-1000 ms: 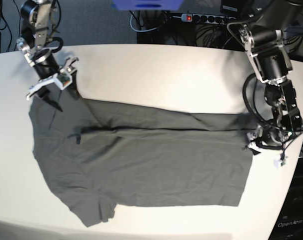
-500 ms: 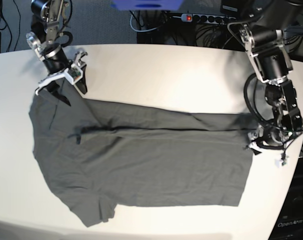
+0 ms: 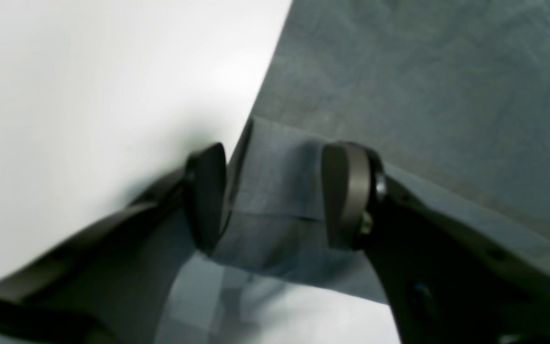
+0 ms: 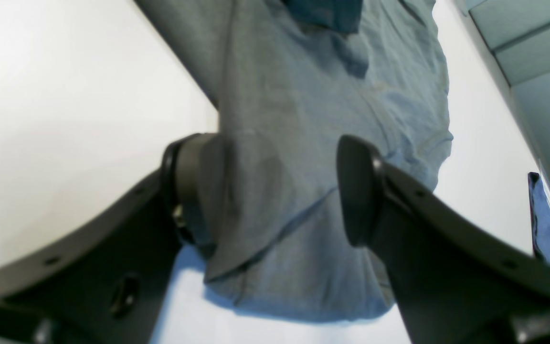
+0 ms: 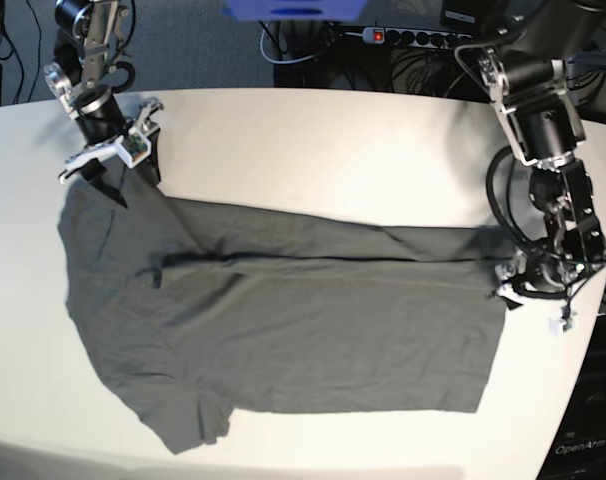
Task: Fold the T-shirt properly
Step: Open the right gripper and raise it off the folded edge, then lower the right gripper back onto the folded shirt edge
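T-shirt (image 5: 283, 320) laid flat across table (image 5: 333, 140), far long edge already folded in. Left gripper (image 3: 275, 196) spread over the hem corner, right gripper (image 4: 275, 186) spread over the sleeve; next, pinching needed.

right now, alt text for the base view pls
A dark olive-grey T-shirt lies flat on a white table, its far long side folded in. The right end effector hangs open at one far corner, and the left end effector sits low at the opposite end.
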Motion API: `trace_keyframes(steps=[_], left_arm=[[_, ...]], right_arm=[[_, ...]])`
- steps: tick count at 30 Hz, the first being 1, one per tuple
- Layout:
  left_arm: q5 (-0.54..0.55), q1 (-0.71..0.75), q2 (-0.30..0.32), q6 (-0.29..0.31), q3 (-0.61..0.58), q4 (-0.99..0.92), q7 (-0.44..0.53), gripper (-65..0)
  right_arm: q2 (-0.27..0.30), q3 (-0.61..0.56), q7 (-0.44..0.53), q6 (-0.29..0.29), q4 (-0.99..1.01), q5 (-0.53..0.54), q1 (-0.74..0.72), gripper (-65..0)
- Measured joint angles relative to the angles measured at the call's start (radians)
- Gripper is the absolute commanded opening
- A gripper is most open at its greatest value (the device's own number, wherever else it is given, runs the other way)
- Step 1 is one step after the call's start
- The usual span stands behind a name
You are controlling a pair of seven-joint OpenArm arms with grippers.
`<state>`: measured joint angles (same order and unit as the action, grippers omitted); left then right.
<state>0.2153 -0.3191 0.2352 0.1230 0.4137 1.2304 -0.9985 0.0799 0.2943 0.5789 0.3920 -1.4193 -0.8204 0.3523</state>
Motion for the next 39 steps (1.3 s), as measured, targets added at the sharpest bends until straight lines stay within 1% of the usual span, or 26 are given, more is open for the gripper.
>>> trace_keyframes(steps=[2,5,8,11,14,21,24,27,28,30,32,33,39], left_arm=[[-0.002,0.0,0.0,0.0,0.0,0.0,0.0,-33.1],[-0.002,0.0,0.0,0.0,0.0,0.0,0.0,-33.1],[-0.002,0.0,0.0,0.0,0.0,0.0,0.0,-33.1],[-0.002,0.0,0.0,0.0,0.0,0.0,0.0,-33.1],[-0.002,0.0,0.0,0.0,0.0,0.0,0.0,-33.1],[-0.002,0.0,0.0,0.0,0.0,0.0,0.0,-33.1],[0.0,0.0,-0.002,0.0,0.0,0.0,0.003,-33.1],[-0.002,0.0,-0.002,0.0,0.0,0.0,0.002,-33.1],[-0.001,0.0,-0.002,0.0,0.0,0.0,0.003,-33.1],[0.001,0.0,-0.002,0.0,0.0,0.0,0.003,-33.1],[0.0,0.0,-0.002,0.0,0.0,0.0,0.003,-33.1],[0.001,0.0,-0.002,0.0,0.0,0.0,0.003,-33.1],[0.002,0.0,-0.002,0.0,0.0,0.0,0.0,-33.1]], right_arm=[[0.002,0.0,0.0,0.0,0.0,0.0,0.0,-33.4],[0.02,-0.006,-0.004,0.005,0.003,-0.008,0.0,-44.1],[0.022,-0.002,-0.022,0.005,0.007,-0.008,-0.009,-53.7],[0.021,-0.002,-0.02,0.005,0.007,-0.008,-0.02,-58.3],[0.032,-0.002,-0.019,0.005,0.007,-0.009,-0.019,-59.8],[0.063,-0.004,-0.018,0.005,0.005,-0.011,-0.045,-59.8],[0.095,-0.009,-0.018,0.014,0.006,-0.017,-0.061,-59.8],[0.117,-0.008,-0.023,0.008,0.006,-0.016,-0.092,-59.8],[0.121,-0.008,-0.023,0.02,0.006,-0.017,-0.103,-59.8],[0.122,-0.008,-0.024,0.062,0.007,-0.017,-0.125,-59.8],[0.121,-0.006,-0.024,0.142,0.008,-0.018,-0.153,-59.1],[0.119,-0.006,-0.02,0.16,0.014,-0.017,-0.169,-59.1],[0.117,-0.009,-0.018,0.162,0.081,-0.018,-0.227,-59.5]])
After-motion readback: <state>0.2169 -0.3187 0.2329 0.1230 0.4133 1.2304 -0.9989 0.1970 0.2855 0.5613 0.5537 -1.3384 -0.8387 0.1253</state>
